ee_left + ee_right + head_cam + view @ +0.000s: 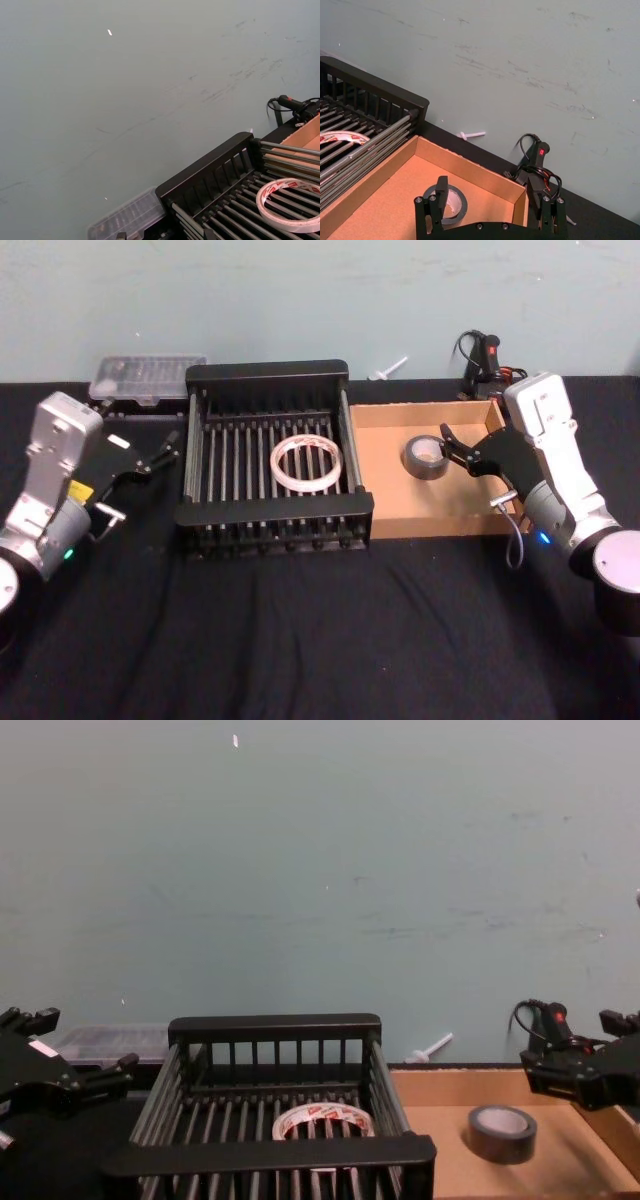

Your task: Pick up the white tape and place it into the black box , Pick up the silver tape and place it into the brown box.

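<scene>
Both rolls already lie where the task wants them, so the step in hand looks like a clean retreat. The right claw [452,448], its jaws spread wide and holding nothing, sits over the brown box [385,517] just beside the silver tape [426,457]; it should lift straight up before drawing back, so a finger does not catch the roll or the low cardboard wall. The left claw [158,452] stands just outside the black box [273,511] on the worktop [300,640], also spread and empty, and need only stay off the rim. The white tape [306,463] lies flat on the crate's bars.

The chest view shows from the side that both rolls rest flat. The right wrist view shows the grey roll close under the claw's fingers [441,192]
</scene>
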### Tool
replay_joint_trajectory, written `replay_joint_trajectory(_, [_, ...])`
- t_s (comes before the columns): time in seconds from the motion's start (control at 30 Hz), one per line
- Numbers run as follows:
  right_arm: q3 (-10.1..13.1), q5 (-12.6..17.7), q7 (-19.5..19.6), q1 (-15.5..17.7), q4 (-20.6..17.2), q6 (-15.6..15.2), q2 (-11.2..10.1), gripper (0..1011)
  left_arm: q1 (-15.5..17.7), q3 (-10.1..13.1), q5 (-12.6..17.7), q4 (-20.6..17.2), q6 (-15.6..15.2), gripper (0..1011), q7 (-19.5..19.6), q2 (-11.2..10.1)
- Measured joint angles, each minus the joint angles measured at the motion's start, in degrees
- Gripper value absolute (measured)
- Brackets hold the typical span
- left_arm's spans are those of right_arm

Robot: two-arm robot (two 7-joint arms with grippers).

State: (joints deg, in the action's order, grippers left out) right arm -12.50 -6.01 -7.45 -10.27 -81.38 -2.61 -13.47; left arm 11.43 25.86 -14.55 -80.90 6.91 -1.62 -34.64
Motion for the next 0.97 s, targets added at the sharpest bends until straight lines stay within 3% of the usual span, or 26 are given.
replay_joint_trajectory(0.97, [0.00, 0.00, 0.00, 0.00, 0.00, 0.00, 0.00, 1002, 0.00, 0.00, 0.00, 0.00, 0.00, 1001, 0.00, 0.00])
